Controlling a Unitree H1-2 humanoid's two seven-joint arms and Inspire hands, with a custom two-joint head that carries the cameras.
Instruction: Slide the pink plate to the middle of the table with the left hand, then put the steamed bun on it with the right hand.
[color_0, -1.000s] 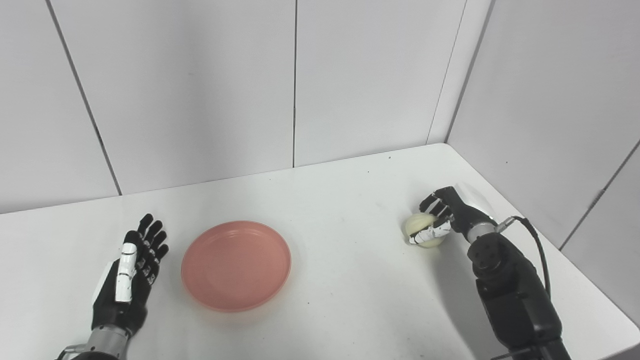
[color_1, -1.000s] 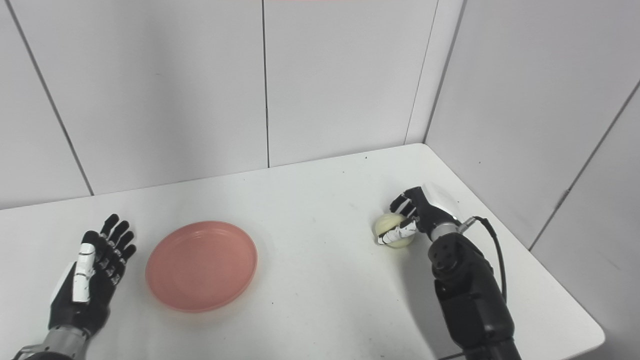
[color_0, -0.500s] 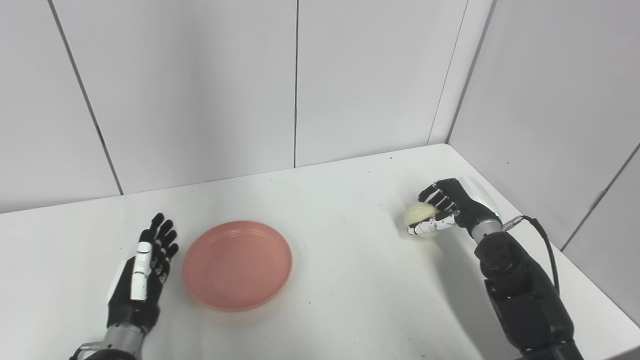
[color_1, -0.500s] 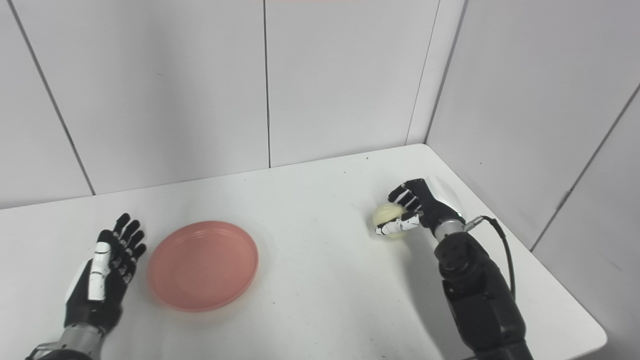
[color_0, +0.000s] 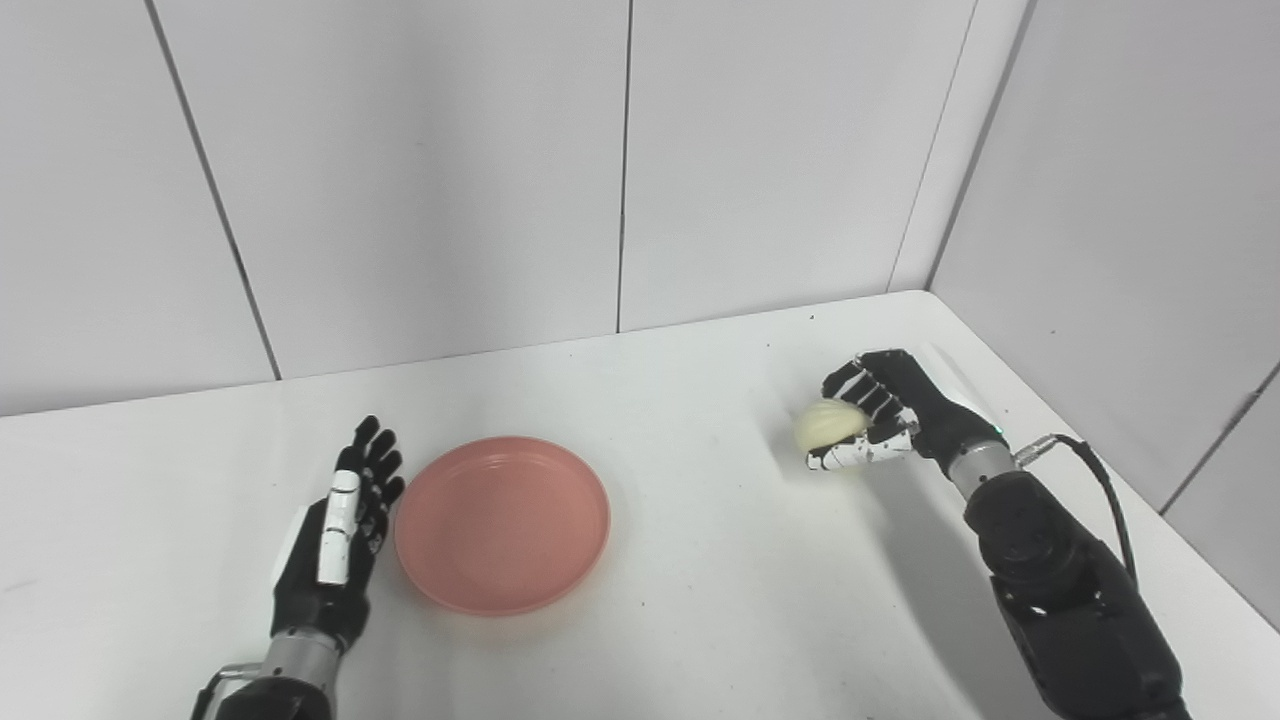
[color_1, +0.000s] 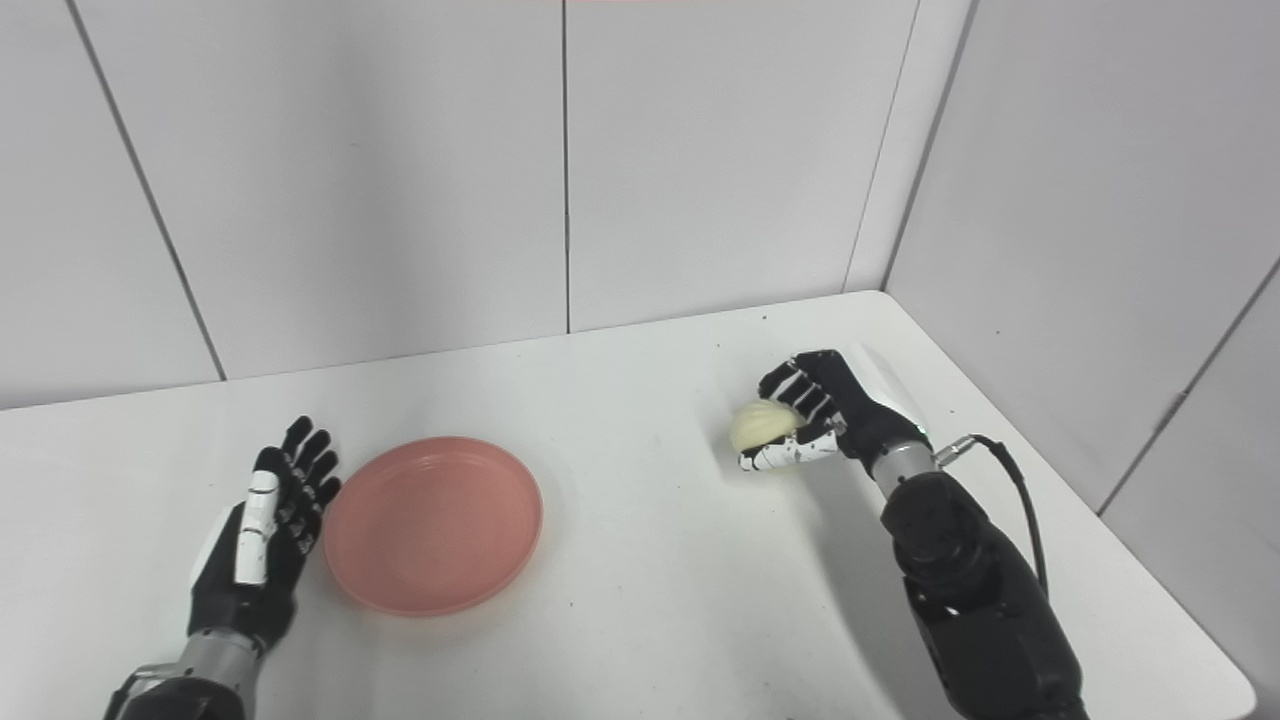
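Observation:
The empty pink plate (color_0: 502, 523) lies on the white table (color_0: 700, 620), left of its middle. My left hand (color_0: 340, 520) rests open, fingers straight and pointing away from me, right beside the plate's left rim; I cannot tell whether it touches the rim. On the right, my right hand (color_0: 885, 415) is shut on the pale steamed bun (color_0: 826, 423), with fingers over its top and the thumb under it. The bun hangs a little above the table with its shadow below it, well to the right of the plate.
White wall panels close off the back and the right side of the table, meeting in the far right corner (color_0: 925, 292). A black cable (color_0: 1095, 480) loops off my right forearm near the table's right edge.
The camera has shifted, moving the whole picture rightward. My right hand has lifted the bun off the table and carried it slightly left. My left hand has moved closer to the plate's left rim.

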